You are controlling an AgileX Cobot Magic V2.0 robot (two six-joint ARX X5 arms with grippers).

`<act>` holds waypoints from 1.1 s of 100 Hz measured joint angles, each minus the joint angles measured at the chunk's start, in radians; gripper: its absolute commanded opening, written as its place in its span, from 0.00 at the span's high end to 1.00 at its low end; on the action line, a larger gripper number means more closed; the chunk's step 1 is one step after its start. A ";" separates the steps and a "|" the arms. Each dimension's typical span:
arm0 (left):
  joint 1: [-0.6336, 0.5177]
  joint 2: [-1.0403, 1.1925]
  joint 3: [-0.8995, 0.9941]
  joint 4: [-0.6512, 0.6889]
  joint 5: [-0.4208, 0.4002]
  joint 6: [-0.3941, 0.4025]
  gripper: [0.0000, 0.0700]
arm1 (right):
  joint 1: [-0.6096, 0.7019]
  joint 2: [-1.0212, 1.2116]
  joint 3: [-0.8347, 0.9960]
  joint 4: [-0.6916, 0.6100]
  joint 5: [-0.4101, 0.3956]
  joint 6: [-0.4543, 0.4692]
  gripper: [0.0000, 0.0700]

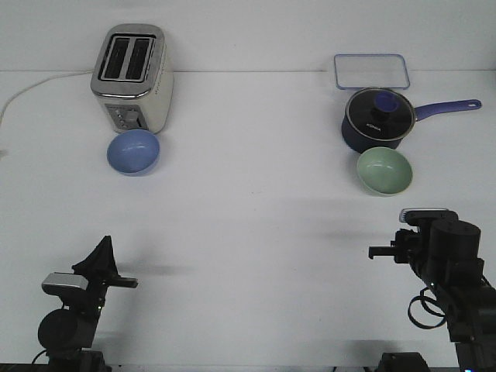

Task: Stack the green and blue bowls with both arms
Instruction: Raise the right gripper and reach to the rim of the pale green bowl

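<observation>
The light blue bowl (133, 152) stands upright on the white table at the left, just in front of the toaster. On the right, the pale green bowl (384, 170) sits upright, almost touching the front of the saucepan. My left gripper (105, 243) is low at the near left, well short of the blue bowl, its black fingers pointing roughly level. My right gripper (378, 252) is at the near right, in front of the green bowl and apart from it. Neither holds anything that I can see, and the jaw gaps do not show from this angle.
A silver toaster (132, 77) with a white cord (31, 89) stands at the back left. A dark navy saucepan (376, 120) with a glass lid and a long handle sits at the back right, with a clear rectangular container (372, 71) behind it.
</observation>
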 measured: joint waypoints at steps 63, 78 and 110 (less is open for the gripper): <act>0.000 0.000 0.000 0.000 0.000 0.000 0.98 | 0.000 0.039 0.000 -0.007 0.000 0.006 0.31; 0.000 0.000 0.000 0.000 0.000 0.000 0.98 | 0.000 0.028 0.000 -0.007 0.000 0.006 0.31; 0.000 0.000 0.000 0.000 0.000 0.000 0.98 | -0.085 0.136 0.078 0.090 -0.006 0.002 0.31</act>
